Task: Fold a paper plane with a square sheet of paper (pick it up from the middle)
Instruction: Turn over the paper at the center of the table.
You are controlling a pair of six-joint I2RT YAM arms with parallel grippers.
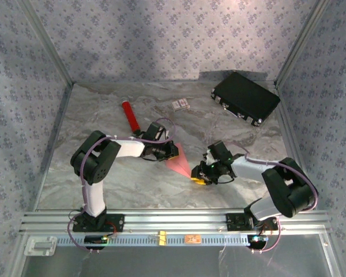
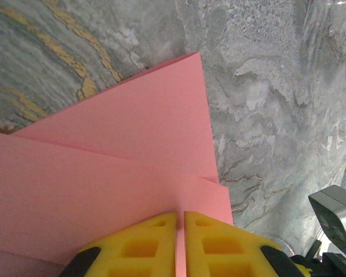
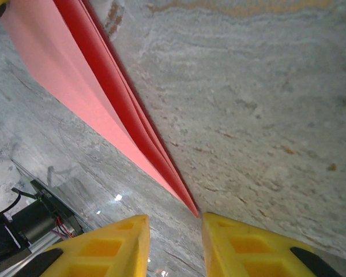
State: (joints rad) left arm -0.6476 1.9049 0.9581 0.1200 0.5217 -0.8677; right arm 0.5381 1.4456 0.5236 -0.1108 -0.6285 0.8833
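Grey marbled desk (image 1: pixel 104 179), patterned blue-grey walls on three sides. Black case (image 1: pixel 246 97) at upper right of the top view. Red cylinder (image 1: pixel 130 115) and small card (image 1: pixel 180 105) toward the back. All well apart from the work.

Plane (image 1: pixel 181 164): pink, folded to a narrow wedge, mid-frame between the two pincers. Long axis runs upper left to lower right in the top view, with the wide end at the left pincer (image 1: pixel 168 151) and the point at the right pincer (image 1: pixel 200 173).

Left pincer: yellow fingers (image 2: pixel 144 251) pressed together, clamped on the wide end. Folded layers fan out beyond it over the desk.

Right pincer: fingers (image 3: pixel 248 248) apart, nothing gripped. In the right wrist view the point comes down from upper left and ends right at the gap, close to the finger at lower right.

Judgement: the right arm is nearer the nose, and closing there would take it only if the tip sits inside the gap. Cannot tell that it does.
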